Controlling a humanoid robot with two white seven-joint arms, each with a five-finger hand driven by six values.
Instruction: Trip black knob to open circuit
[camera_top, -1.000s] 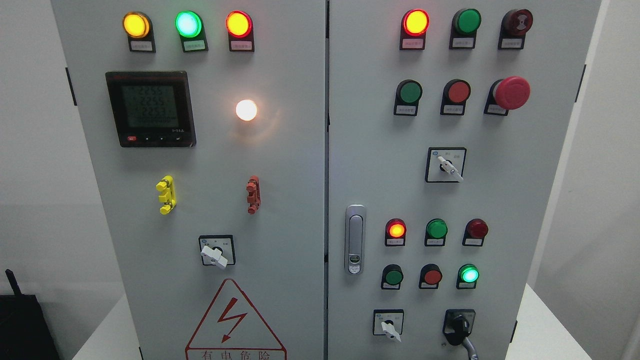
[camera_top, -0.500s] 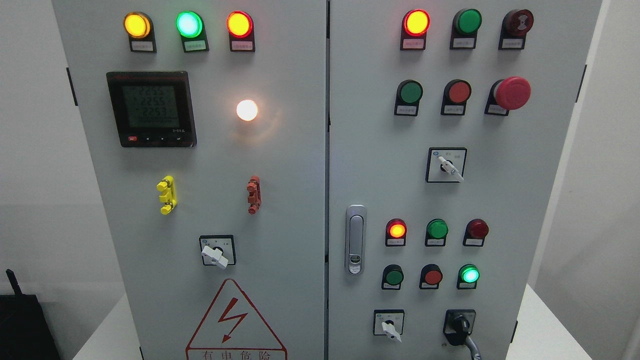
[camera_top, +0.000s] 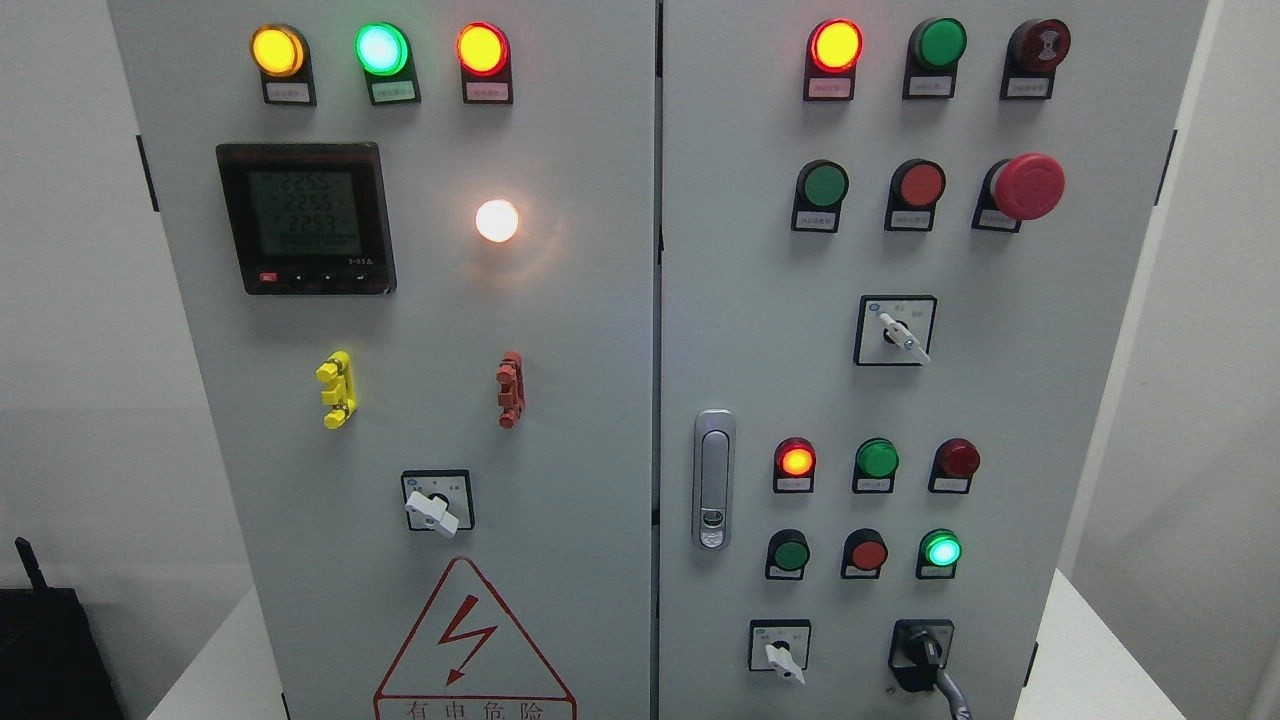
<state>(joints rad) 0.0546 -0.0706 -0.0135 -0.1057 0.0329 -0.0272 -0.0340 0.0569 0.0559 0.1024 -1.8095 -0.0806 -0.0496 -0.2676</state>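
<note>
Grey cabinet (camera_top: 560, 330) fills the view; the black knob (camera_top: 922, 652) sits low, right of the door latch (camera_top: 713, 478), probably for easy reach. Only one grey finger of the robot hands showing, so can't tell their state.

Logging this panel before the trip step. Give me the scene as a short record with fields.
target: black knob, bottom right of right door, grey robot finger reaching up to it from below
neighbour: white selector switch to its left
above target: lit green indicator
emergency stop: red mushroom button, upper right
left door: digital meter showing readings, white lamp lit
robot hands: one grey finger in view at the black knob
</note>
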